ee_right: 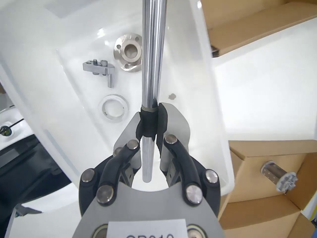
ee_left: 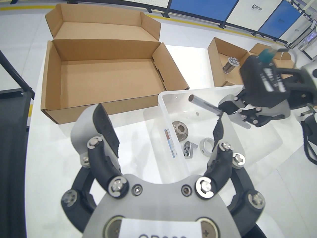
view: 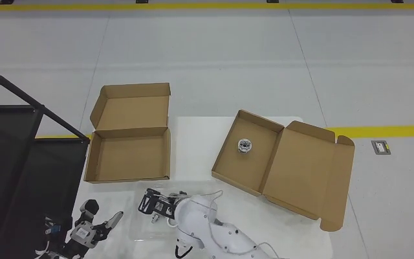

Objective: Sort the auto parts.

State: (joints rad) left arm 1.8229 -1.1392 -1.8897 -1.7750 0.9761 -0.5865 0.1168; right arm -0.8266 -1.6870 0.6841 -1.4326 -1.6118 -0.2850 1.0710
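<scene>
My right gripper [ee_right: 151, 122] is shut on a polished steel rod [ee_right: 151, 50], held above a clear plastic bin [ee_right: 210, 87]. In the bin lie a round flange [ee_right: 128, 51], a small bracket [ee_right: 100, 69] and a metal ring [ee_right: 113, 107]. From the left wrist view the right gripper [ee_left: 230, 107] holds the rod [ee_left: 204, 104] level over the bin [ee_left: 163, 110]. My left gripper [ee_left: 163, 127] stands open and holds nothing, at the bin's near-left side. In the top view the left gripper [view: 103, 213] sits at the table's front left and the right gripper [view: 152, 204] just beside it.
An open cardboard box [view: 129, 155] with nothing inside stands at the back left. A second open box [view: 249, 152] to the right holds a splined cylindrical part [view: 244, 146]. A black frame [view: 39, 116] stands left of the white table [view: 200, 136].
</scene>
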